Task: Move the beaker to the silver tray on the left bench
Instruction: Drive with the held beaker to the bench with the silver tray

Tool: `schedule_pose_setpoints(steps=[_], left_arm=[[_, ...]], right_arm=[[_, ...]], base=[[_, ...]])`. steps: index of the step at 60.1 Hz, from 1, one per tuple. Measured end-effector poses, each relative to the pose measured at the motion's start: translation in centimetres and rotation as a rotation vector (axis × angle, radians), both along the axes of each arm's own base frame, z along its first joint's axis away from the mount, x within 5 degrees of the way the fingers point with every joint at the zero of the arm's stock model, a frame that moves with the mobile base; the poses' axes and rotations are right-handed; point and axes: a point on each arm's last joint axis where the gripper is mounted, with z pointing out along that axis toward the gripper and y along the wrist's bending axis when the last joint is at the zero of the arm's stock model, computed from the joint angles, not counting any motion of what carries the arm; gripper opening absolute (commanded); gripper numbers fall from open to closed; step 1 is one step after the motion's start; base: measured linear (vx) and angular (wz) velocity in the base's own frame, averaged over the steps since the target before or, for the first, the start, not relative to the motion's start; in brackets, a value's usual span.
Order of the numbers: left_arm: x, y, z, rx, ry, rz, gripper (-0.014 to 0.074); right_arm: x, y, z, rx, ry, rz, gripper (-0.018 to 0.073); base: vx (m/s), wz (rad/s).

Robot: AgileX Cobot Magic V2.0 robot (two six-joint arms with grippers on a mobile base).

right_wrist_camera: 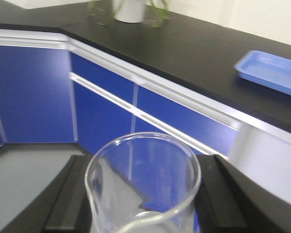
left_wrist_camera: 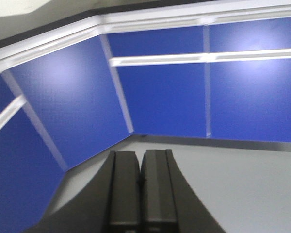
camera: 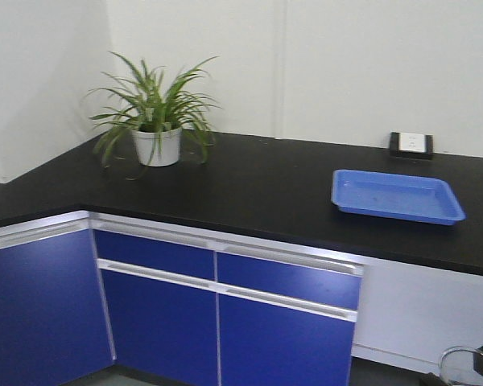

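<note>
Right claw (right_wrist_camera: pixel 144 194) has its two black fingers (right_wrist_camera: pixel 63 204) clamped on either side of the beaker (right_wrist_camera: pixel 143 179), so it's gripping the glass, upright with the rim on top, at the bottom centre of the right wrist view. In the front view that glass just peeks in at the lower right corner, below the black countertop (camera: pixel 266 185). Left claw (left_wrist_camera: pixel 139 194) is pinched fully together with nothing in it, facing the blue cabinet doors (left_wrist_camera: pixel 165 97). On the counter: blue tray (camera: pixel 398 195) at right, potted plant (camera: pixel 157 121) upper left, wall socket (camera: pixel 411 143) behind the tray.
</note>
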Motion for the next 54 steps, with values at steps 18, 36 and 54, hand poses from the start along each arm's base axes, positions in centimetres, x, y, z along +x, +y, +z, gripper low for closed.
schedule_pose_setpoints(steps=[18,36,54], left_arm=[[0.0,0.0,0.0,0.0,0.0,0.0,0.0001],[0.0,0.0,0.0,0.0,0.0,0.0,0.0001],[0.0,0.0,0.0,0.0,0.0,0.0,0.0001]], right_arm=[[0.0,-0.01,-0.01,-0.001,0.001,-0.001,-0.0011],[0.0,-0.01,-0.01,-0.001,0.001,-0.001,-0.0011],[0.0,-0.01,-0.01,-0.001,0.001,-0.001,-0.0011]], base=[[-0.18,0.68],[-0.13,0.69],[-0.11,0.67]])
